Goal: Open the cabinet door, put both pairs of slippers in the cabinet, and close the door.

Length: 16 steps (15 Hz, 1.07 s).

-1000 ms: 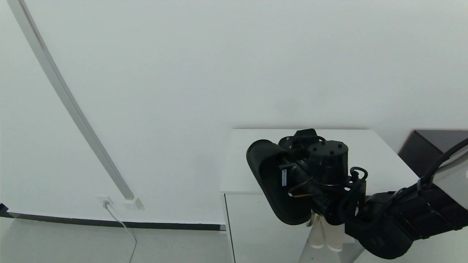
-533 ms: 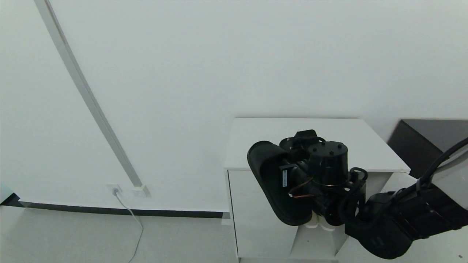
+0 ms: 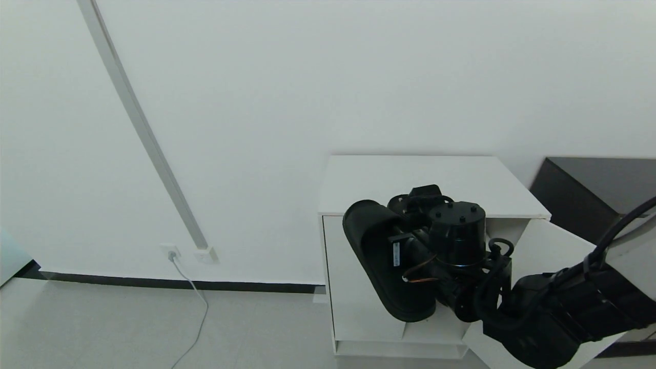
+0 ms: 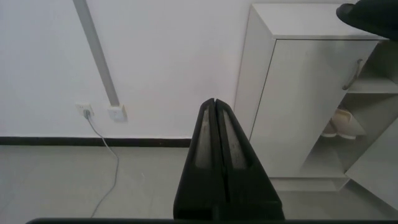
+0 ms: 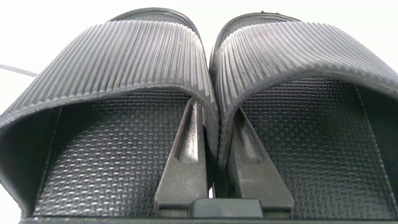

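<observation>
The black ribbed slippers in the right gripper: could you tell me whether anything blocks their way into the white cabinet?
Nothing visible does: the black ribbed slippers hang before the white cabinet, whose right-hand door stands open.

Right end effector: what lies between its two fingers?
The adjoining strap sides of the two black slippers, one finger inside each slipper, as the right wrist view shows.

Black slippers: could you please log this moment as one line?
cabinet door open; white slippers inside; black slippers in right gripper; left gripper shut, empty
</observation>
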Available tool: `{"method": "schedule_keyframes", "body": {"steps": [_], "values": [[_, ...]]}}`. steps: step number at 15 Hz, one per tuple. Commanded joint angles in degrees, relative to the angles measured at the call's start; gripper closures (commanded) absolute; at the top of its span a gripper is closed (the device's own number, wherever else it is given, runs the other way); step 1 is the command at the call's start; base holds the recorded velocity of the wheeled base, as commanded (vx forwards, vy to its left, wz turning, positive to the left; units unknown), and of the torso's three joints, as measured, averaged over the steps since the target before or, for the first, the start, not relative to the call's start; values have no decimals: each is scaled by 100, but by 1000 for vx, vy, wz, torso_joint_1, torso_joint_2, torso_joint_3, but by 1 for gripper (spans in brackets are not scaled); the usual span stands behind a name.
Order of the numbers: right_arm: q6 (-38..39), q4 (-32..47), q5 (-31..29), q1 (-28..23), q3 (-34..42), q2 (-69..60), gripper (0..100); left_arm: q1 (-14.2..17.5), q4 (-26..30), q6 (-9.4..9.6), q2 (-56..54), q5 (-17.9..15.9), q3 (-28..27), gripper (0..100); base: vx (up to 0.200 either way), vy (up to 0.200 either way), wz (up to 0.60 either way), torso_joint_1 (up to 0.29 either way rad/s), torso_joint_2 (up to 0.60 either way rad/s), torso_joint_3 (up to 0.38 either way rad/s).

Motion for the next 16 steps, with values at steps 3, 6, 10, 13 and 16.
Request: {"method": "schedule_keyframes", "body": {"steps": [3,6,10,13,16], "values": [[-7,2,-12,-10,525,-328,100,0,-1,0,9,4,0,100,0,0,0,0,0,0],[11,2,-12,-80,1307,-969,100,0,-1,0,0,4,0,100,0,0,0,0,0,0],[11,-7,-12,-80,1501,-1206,100,0,-1,0,0,4,0,100,0,0,0,0,0,0],[11,-7,-21,-37,1527,-1198,100,0,-1,0,9,4,0,100,0,-200,0,2,2,6],[11,2,-21,-37,1536,-1198,100,0,-1,0,0,4,0,100,0,-200,0,1,-1,5]]}}
